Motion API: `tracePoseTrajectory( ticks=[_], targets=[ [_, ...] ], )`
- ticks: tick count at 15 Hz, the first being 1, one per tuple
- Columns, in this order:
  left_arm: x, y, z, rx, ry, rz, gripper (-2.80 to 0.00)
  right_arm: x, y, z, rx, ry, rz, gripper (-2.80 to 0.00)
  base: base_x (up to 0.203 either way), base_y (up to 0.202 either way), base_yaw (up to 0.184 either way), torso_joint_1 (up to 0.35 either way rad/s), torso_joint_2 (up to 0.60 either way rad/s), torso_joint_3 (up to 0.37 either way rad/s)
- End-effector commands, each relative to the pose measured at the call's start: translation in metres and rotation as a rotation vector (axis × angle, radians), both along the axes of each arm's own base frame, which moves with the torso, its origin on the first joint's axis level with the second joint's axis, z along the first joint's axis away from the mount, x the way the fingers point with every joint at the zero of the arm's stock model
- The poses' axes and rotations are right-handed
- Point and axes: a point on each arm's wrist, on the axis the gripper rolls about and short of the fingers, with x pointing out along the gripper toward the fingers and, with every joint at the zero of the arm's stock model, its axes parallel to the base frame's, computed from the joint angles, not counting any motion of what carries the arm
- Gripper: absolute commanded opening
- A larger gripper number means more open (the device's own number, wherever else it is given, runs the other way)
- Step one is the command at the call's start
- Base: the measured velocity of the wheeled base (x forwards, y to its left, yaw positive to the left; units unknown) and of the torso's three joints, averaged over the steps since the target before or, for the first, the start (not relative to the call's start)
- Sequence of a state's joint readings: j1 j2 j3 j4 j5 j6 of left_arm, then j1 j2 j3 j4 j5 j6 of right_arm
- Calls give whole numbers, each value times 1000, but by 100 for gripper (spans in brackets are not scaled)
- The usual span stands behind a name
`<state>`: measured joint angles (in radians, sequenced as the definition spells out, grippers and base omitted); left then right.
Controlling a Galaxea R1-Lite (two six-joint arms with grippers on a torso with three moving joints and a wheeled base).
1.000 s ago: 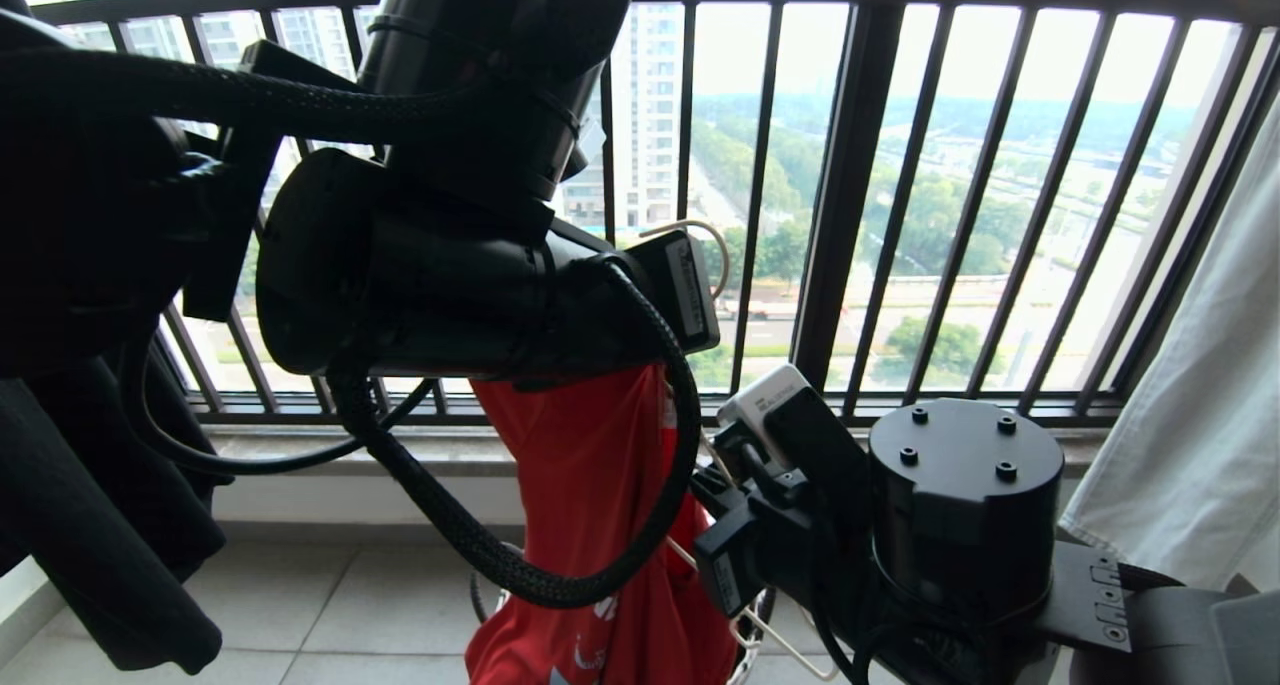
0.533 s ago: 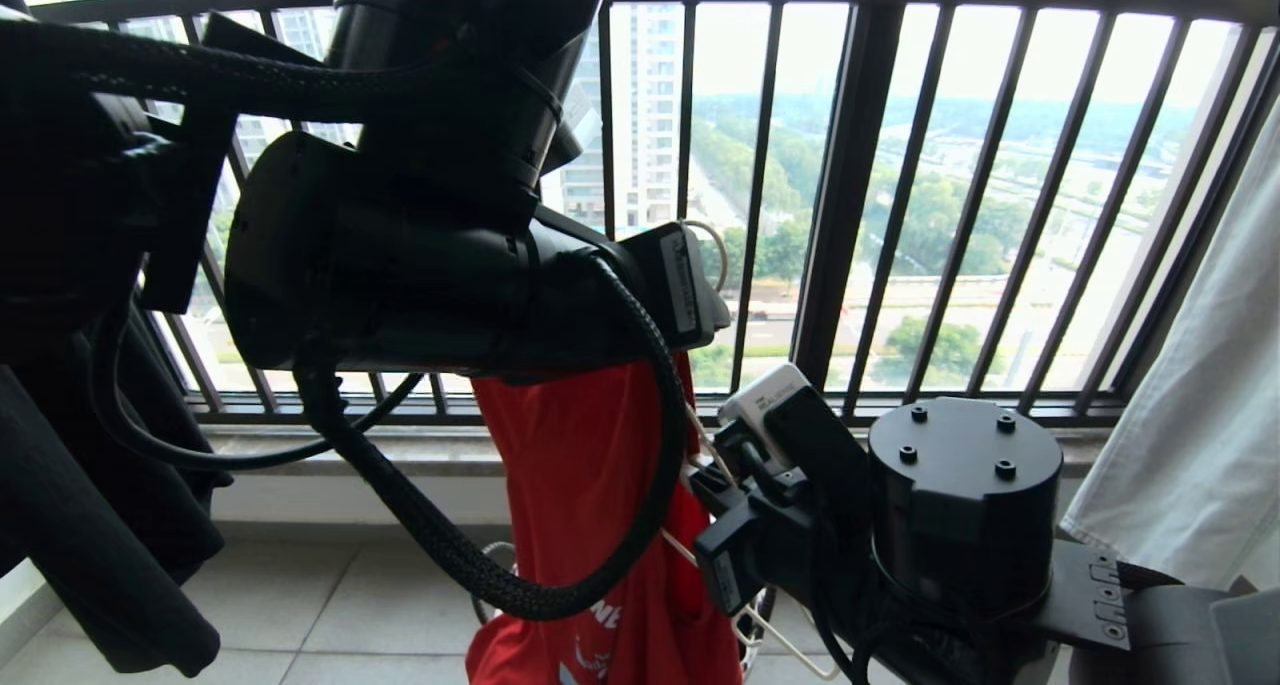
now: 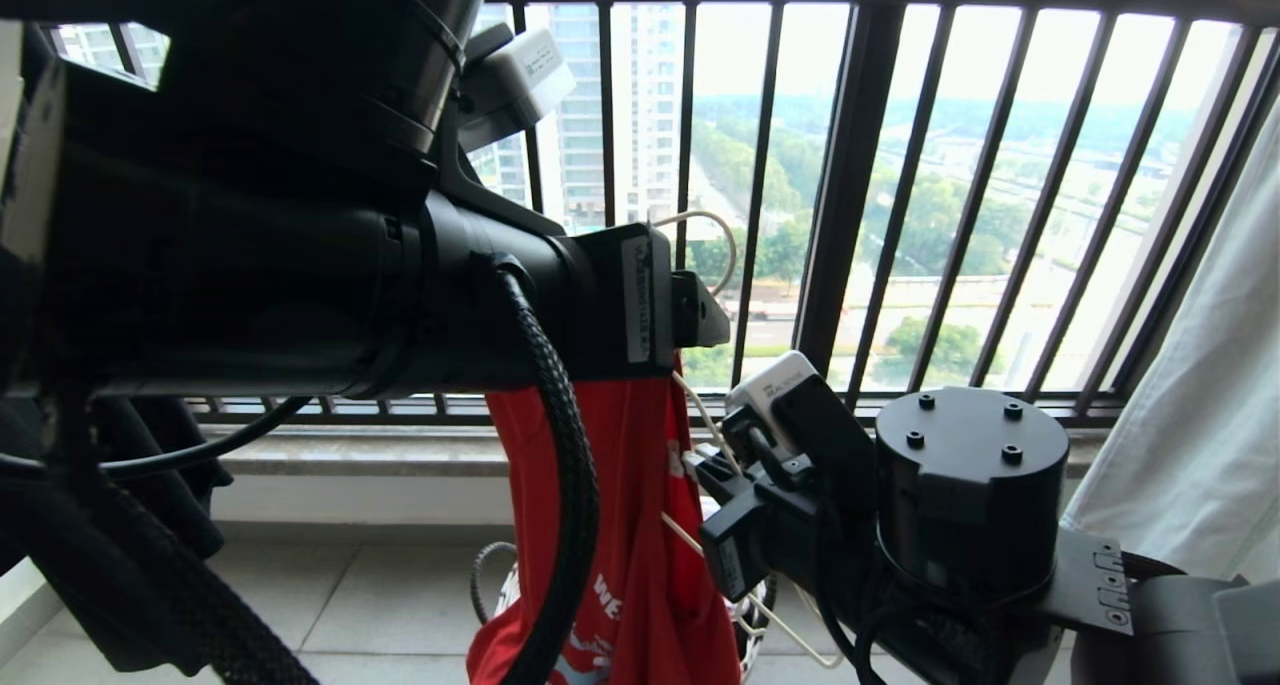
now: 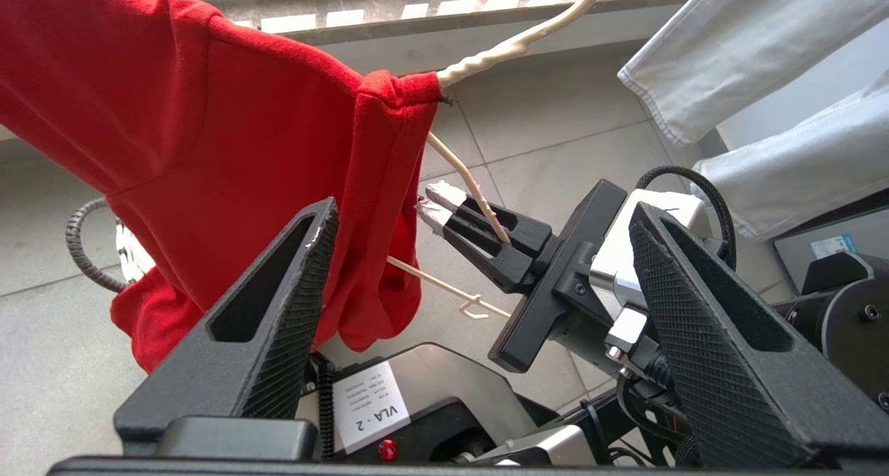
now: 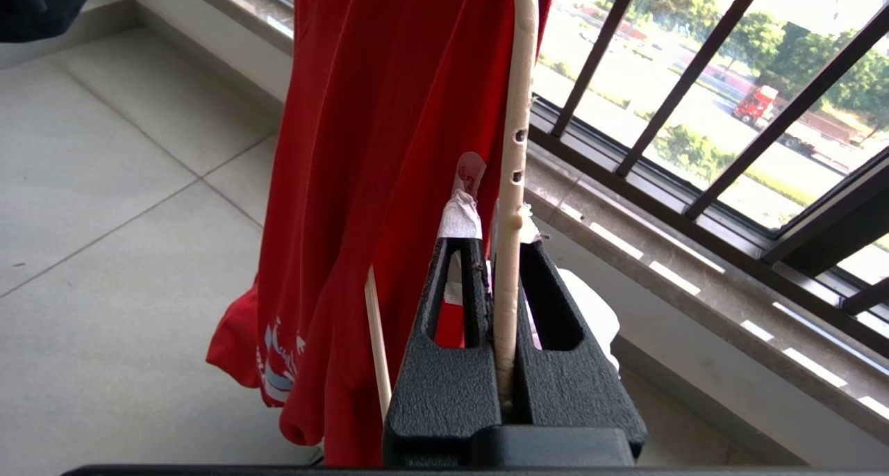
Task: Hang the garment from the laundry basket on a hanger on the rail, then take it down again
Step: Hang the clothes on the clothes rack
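The red garment (image 3: 630,525) hangs bunched on the cream wire hanger (image 3: 712,233), its collar gathered at the twisted neck (image 4: 486,59). One hanger shoulder is bare, and my right gripper (image 5: 496,233) is shut on that wire (image 5: 515,135); it also shows in the left wrist view (image 4: 434,208). My left gripper (image 4: 483,208) stands open beside the hanging cloth (image 4: 208,149), with nothing between its fingers (image 4: 278,309). The laundry basket's woven rim (image 3: 752,605) peeks out below the garment. The rail is out of view.
The black barred window railing (image 3: 850,185) runs across the back above a stone sill (image 3: 350,450). A white cloth (image 3: 1190,415) hangs at the right, a black garment (image 3: 150,455) at the left. The robot's base (image 4: 417,406) sits below the grippers.
My left gripper has opened and let go of the red garment's top. The left arm has swung up and nearer the head camera. The right gripper has kept still on the hanger.
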<state>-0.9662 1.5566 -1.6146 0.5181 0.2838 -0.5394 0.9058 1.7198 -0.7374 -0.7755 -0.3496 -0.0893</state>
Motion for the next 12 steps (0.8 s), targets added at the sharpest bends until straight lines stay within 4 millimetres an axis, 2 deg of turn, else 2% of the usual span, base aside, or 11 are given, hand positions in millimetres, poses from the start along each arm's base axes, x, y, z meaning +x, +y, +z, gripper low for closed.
tracePoseTrajectory(
  ticks=[1, 3, 6, 8, 10, 12],
  targets=[
    [3, 16, 5, 15, -34, 32, -280, 0, -2, 4, 12, -13, -5, -280, 0, 0, 0, 0, 0, 0],
    [8, 30, 4, 73, -67, 54, -280, 1, -3, 5, 12, -13, -8, -280, 0, 0, 0, 0, 0, 0],
    [32, 52, 0, 138, -82, 123, -280, 0, -3, 4, 11, -9, -2, -280, 0, 0, 0, 0, 0, 0],
    [35, 71, 0, 89, -53, -14, -280, -3, -2, 4, 13, -10, 10, -280, 0, 0, 0, 0, 0, 0],
    [30, 93, 3, 61, -72, -130, -280, -8, -4, 14, 36, -26, 21, -280, 0, 0, 0, 0, 0, 0],
    [37, 97, 5, 200, -193, -219, -280, -14, -9, 19, 50, -33, 39, -280, 0, 0, 0, 0, 0, 0]
  ],
)
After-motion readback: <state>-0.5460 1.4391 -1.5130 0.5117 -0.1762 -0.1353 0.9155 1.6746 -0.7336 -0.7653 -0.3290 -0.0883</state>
